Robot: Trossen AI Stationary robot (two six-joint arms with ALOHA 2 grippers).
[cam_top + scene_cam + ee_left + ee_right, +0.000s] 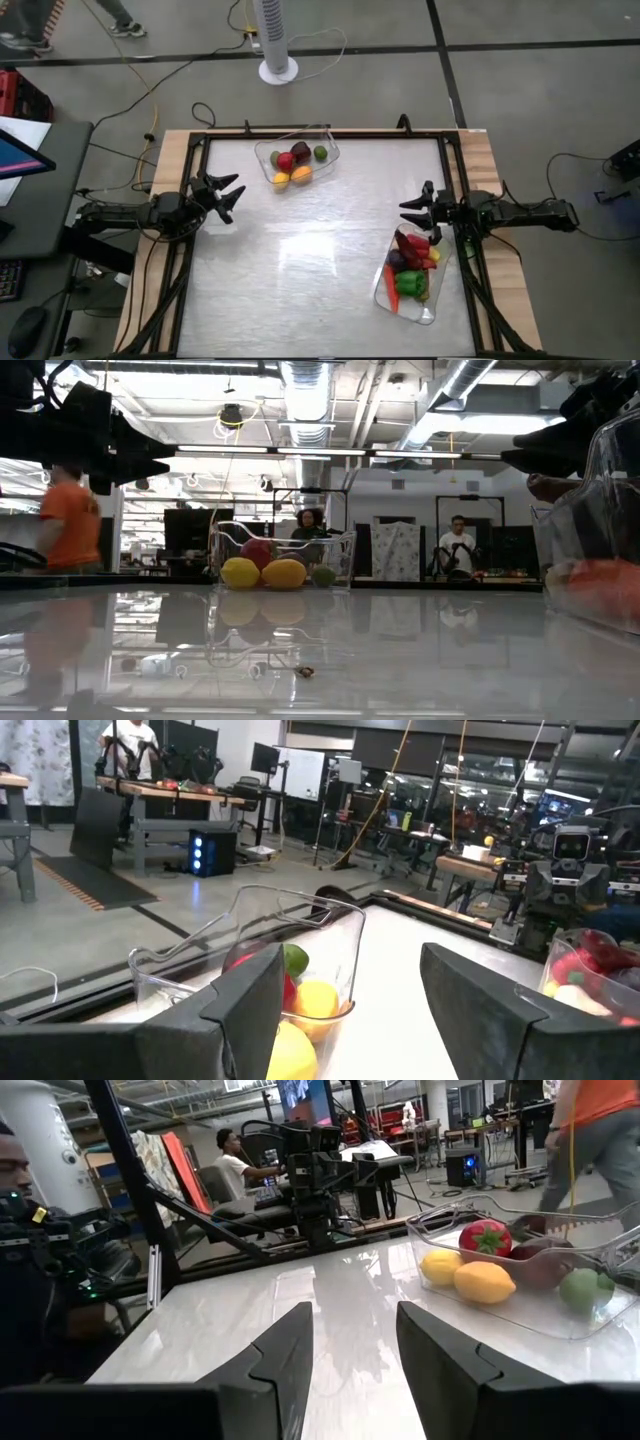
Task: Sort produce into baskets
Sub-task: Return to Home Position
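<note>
A clear tub (298, 158) at the table's far middle holds several round pieces: red, dark purple, green, yellow and orange. It also shows in the low view (282, 558), the left wrist view (270, 980) and the right wrist view (520, 1275). A second clear tub (412, 275) near the right edge holds red peppers, a carrot, green and purple pieces. My left gripper (232, 196) is open and empty at the table's left edge. My right gripper (408, 211) is open and empty, just beyond the right tub's far end.
The white tabletop (310, 250) lies between the two tubs, framed by black rails (320, 135). A white fan stand (278, 60) stands beyond the far edge. People show in the room behind the table (70, 520).
</note>
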